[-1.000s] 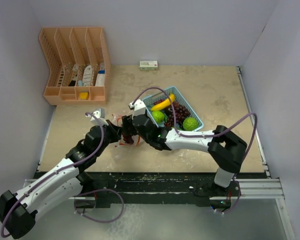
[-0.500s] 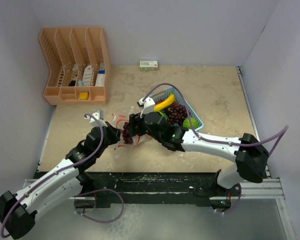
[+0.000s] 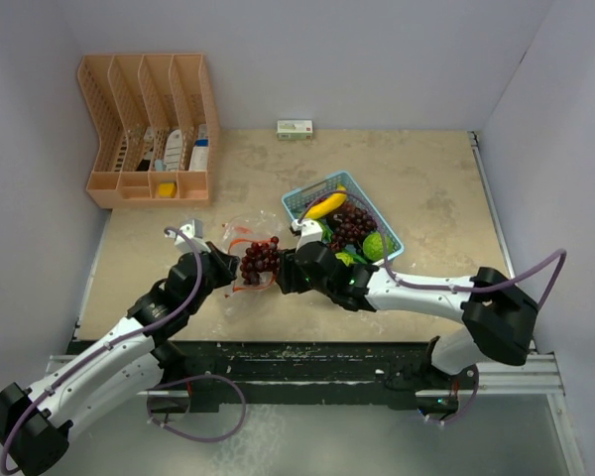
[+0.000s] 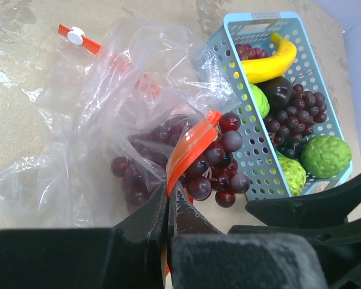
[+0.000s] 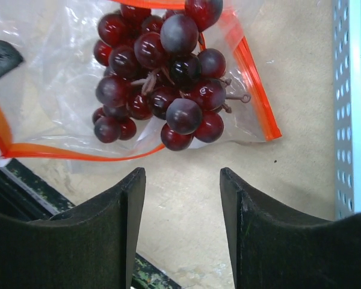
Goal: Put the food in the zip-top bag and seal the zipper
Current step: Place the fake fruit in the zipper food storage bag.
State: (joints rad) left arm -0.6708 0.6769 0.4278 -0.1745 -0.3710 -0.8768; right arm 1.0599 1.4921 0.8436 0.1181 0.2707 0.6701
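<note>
Plain pale walls [image 3: 377,69] around a mottled beige tabletop [image 3: 431,188]; soft even light.

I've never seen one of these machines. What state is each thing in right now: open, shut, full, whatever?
Bag: open, zipper unsealed, crumpled.
Grape bunch: half inside the bag's mouth, nothing gripping it.
Left jaws: shut on the bag's orange rim.
Right jaws: open, empty, beside the grape bunch.
Basket: holds a banana, more grapes, green fruits.
</note>
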